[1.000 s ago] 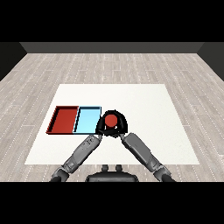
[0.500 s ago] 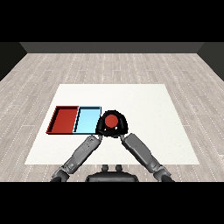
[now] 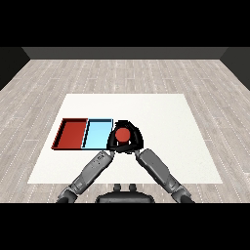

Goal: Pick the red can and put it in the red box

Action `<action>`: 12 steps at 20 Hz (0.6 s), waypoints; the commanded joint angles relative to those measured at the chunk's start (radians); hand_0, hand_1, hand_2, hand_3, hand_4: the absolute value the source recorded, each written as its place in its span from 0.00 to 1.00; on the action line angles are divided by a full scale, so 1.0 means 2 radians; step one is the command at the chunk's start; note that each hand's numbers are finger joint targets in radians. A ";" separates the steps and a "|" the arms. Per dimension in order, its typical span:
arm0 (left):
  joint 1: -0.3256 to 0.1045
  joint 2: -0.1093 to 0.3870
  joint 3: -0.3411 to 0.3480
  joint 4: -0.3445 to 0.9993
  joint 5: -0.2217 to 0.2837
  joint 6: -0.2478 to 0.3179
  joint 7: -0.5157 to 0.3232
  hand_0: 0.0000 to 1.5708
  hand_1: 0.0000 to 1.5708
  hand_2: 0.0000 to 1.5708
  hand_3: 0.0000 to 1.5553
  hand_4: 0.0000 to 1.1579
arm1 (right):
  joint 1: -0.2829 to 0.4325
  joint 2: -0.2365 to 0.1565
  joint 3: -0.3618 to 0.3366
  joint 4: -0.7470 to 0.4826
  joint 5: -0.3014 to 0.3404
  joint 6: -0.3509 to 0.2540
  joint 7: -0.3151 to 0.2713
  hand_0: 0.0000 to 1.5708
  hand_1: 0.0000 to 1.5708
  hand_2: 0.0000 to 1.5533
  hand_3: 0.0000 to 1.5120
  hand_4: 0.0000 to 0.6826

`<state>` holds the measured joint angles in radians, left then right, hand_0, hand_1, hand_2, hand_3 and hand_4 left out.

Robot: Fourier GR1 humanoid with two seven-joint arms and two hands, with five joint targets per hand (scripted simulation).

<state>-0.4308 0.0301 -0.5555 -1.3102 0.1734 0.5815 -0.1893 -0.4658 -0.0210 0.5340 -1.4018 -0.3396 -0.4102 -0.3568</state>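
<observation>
**Red can enclosed by both hands beside the light blue tray**

Where the two grey forearms converge above the middle of the white table point(image 3: 161, 112), the red can point(image 3: 122, 135) is seen between the two black hands. Only its round red top is presented to the head view, so the can is taken to stand upright, its long axis running vertically and its top facing up toward the camera; its side wall is hidden by the hands. The can is located just to the right of the light blue tray point(image 3: 97, 134), near that tray's right edge, and outside both trays. Whether it rests on the table or is raised slightly above it cannot be told.

The left hand point(image 3: 113, 141) is curled round the can's left side, and the right hand point(image 3: 137, 140) is curled round its right side; a dark arch is formed by their fingers over the far side of the can, so that it is nearly ringed. Both hands are thus seen grasping the can.

The red tray point(image 3: 72, 133) is placed on the far side of the light blue tray from the can, the two trays lying side by side with their long edges touching. A grey plank floor point(image 3: 122, 73) is visible round the table.
</observation>
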 commanded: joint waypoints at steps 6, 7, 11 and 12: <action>-0.009 -0.014 0.001 0.032 -0.002 -0.009 -0.019 1.00 1.00 1.00 0.96 0.99 | 0.009 -0.003 -0.037 -0.001 0.023 0.052 -0.006 0.00 0.00 0.00 0.00 0.00; 0.000 0.003 0.027 -0.015 -0.022 -0.028 0.024 1.00 1.00 1.00 0.95 0.99 | 0.020 -0.004 -0.021 -0.079 0.045 0.000 0.044 0.00 0.00 0.00 0.00 0.00; -0.019 -0.015 0.008 0.036 -0.002 -0.007 -0.004 1.00 1.00 1.00 0.96 0.99 | 0.021 -0.016 -0.053 -0.040 0.063 0.031 0.021 0.00 0.00 0.00 0.00 0.00; -0.010 -0.015 0.022 0.069 0.003 -0.019 -0.039 1.00 1.00 1.00 0.95 0.99 | 0.016 -0.004 -0.043 -0.070 0.074 0.006 0.047 0.00 0.00 0.00 0.00 0.00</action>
<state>-0.4455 0.0015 -0.5514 -1.2576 0.1592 0.5510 -0.2073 -0.4396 -0.0189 0.4692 -1.4731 -0.2336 -0.3828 -0.3101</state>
